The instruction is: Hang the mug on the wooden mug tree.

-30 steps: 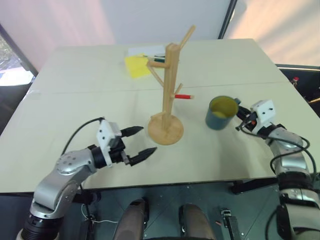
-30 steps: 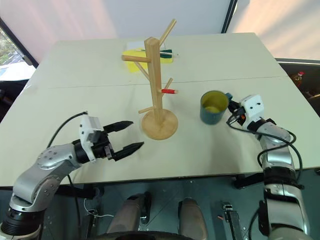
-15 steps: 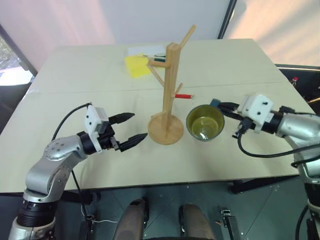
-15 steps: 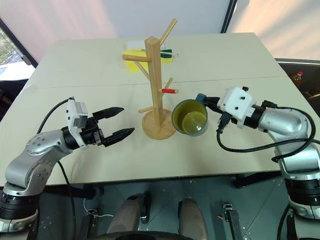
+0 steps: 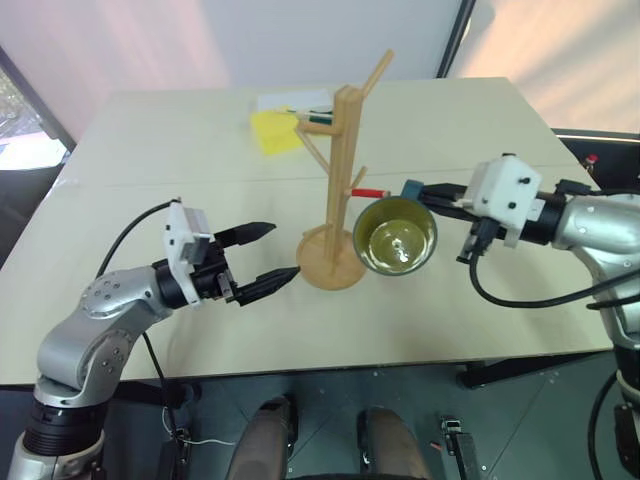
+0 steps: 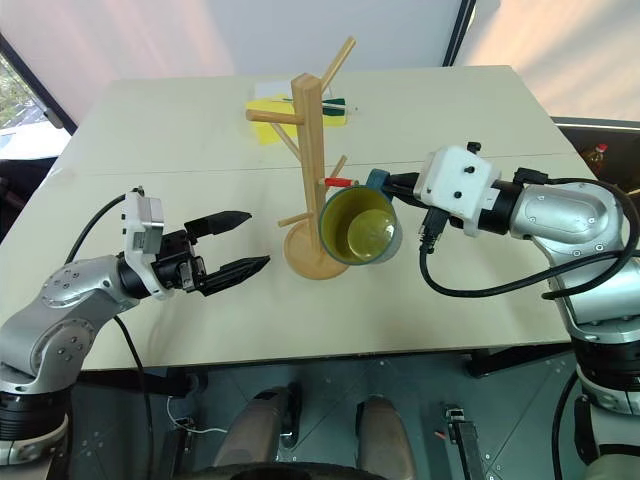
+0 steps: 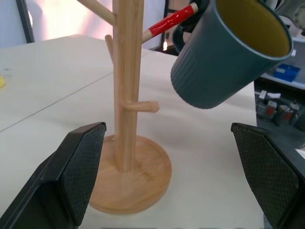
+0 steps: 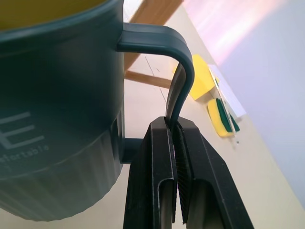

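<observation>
The teal mug (image 5: 395, 236) with its yellow inside hangs in the air, tipped so its mouth faces up toward me. It is just right of the wooden mug tree (image 5: 339, 170), close to a red-tipped peg (image 5: 368, 192). My right gripper (image 5: 418, 190) is shut on the mug's loop handle (image 8: 183, 78), its fingers (image 8: 159, 157) pinching the loop's lower part. My left gripper (image 5: 280, 250) is open and holds nothing, hovering left of the tree's round base (image 7: 128, 183) and pointing at it.
Yellow notes (image 5: 272, 131), white paper and a yellow-and-green sponge with a thin white stick lie at the back of the beige table (image 5: 150, 150), behind the tree. The table's front edge runs just below both arms. Small items stand off the table at the right (image 5: 591, 161).
My right gripper has lifted the mug off the table, carried it left to the tree and tipped it. The left gripper has risen a little.
</observation>
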`<state>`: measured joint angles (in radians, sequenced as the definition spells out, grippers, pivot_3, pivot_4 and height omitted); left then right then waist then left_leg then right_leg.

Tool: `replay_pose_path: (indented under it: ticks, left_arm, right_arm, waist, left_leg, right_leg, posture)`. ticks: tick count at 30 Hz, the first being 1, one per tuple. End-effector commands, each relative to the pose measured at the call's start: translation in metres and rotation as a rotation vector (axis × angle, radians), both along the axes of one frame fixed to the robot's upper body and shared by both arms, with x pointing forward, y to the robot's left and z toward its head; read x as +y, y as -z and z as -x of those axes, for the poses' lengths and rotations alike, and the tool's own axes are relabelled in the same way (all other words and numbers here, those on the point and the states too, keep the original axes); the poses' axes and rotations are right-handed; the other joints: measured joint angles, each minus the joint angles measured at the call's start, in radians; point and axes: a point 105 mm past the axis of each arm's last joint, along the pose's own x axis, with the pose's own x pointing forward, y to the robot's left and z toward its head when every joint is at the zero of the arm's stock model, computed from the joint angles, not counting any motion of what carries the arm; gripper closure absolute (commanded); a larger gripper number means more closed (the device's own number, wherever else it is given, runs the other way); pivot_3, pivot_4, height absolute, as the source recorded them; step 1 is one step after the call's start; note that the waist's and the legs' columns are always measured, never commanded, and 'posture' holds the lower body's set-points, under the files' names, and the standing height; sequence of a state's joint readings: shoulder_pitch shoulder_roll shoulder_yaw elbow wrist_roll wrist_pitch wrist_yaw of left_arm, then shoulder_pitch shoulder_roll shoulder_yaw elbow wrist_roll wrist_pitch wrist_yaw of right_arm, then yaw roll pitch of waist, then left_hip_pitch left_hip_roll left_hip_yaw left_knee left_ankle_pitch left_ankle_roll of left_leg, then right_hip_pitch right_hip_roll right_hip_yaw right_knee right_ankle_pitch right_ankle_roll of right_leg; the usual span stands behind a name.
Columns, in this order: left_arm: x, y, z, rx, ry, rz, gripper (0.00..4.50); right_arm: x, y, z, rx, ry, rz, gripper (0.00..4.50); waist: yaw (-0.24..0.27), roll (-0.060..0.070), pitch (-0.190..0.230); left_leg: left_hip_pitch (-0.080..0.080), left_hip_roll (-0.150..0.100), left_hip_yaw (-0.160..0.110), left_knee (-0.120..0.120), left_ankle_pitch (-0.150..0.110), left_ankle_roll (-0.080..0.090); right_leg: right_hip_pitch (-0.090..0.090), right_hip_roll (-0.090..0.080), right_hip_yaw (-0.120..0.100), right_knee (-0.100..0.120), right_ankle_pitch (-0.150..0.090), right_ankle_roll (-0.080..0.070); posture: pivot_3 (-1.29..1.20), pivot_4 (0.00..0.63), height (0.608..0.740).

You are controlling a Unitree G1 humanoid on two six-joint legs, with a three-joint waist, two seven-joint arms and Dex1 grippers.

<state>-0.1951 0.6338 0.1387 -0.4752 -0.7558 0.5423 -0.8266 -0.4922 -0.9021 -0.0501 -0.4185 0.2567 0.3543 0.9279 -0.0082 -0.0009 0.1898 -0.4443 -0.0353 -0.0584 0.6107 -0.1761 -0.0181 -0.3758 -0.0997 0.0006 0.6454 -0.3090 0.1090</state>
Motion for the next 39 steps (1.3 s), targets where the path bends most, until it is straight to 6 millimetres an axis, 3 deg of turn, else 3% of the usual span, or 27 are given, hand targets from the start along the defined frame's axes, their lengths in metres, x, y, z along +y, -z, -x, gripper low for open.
replay_pose_path:
  ticks: [1, 19, 22, 28, 33, 36, 39]
  left_arm:
    - [0.000, -0.012, 0.004, -0.049, 0.004, 0.009, 0.00]
    - [-0.004, -0.012, 0.006, -0.049, -0.004, 0.031, 0.00]
    - [-0.004, -0.012, 0.006, -0.051, -0.006, 0.035, 0.00]
    - [-0.005, -0.016, 0.007, -0.056, 0.000, 0.046, 0.00]
    - [-0.004, -0.017, 0.007, -0.056, 0.000, 0.049, 0.00]
    - [0.001, -0.016, 0.003, -0.045, -0.031, 0.064, 0.00]
    - [0.032, -0.003, -0.022, -0.017, -0.252, 0.103, 0.00]
  right_arm:
    - [0.011, -0.014, 0.005, -0.061, -0.036, 0.008, 4.48]
    - [0.034, -0.010, -0.015, -0.035, -0.057, -0.023, 4.48]
    - [0.034, -0.011, -0.016, -0.021, -0.055, -0.040, 3.56]
    - [0.028, -0.014, -0.018, -0.059, -0.031, -0.026, 0.59]
    - [-0.001, -0.021, -0.017, -0.048, 0.037, -0.109, 0.59]
    - [-0.024, -0.022, -0.015, 0.001, 0.071, -0.257, 0.59]
    - [-0.058, 0.004, -0.019, 0.140, 0.160, -0.496, 0.59]
  waist:
    - [0.000, 0.000, 0.000]
    - [0.000, -0.001, 0.001]
    - [-0.001, -0.001, 0.001]
    - [-0.001, -0.001, 0.001]
    - [0.004, -0.002, 0.001]
    - [0.007, -0.002, 0.001]
    - [0.018, -0.005, 0.000]
  left_leg:
    - [0.000, 0.000, 0.000, 0.000, 0.000, 0.000]
    - [0.000, 0.000, 0.000, 0.000, 0.000, 0.000]
    - [0.000, 0.000, 0.000, 0.000, 0.000, 0.000]
    - [0.000, 0.000, 0.000, 0.000, 0.000, 0.000]
    - [0.000, 0.000, 0.000, 0.000, 0.000, 0.000]
    - [0.000, 0.000, 0.000, 0.000, 0.000, 0.000]
    - [0.002, 0.001, -0.001, 0.000, 0.000, 0.000]
  right_leg:
    - [0.000, 0.000, 0.000, 0.000, 0.000, 0.000]
    - [0.000, 0.001, -0.001, 0.001, 0.000, 0.000]
    - [0.000, 0.001, -0.001, 0.001, 0.000, 0.000]
    - [0.000, 0.001, -0.001, 0.001, 0.000, 0.000]
    - [0.000, 0.001, -0.001, 0.000, 0.000, 0.000]
    - [0.000, 0.001, -0.001, 0.000, 0.000, 0.000]
    - [0.002, 0.002, -0.001, 0.001, 0.000, 0.000]
  posture:
    - [0.00, 0.150, 0.740]
    - [0.00, 0.150, 0.740]
    - [0.00, 0.150, 0.740]
    - [0.00, 0.150, 0.740]
    - [0.00, 0.150, 0.740]
    - [0.00, 0.150, 0.740]
    - [0.00, 0.150, 0.740]
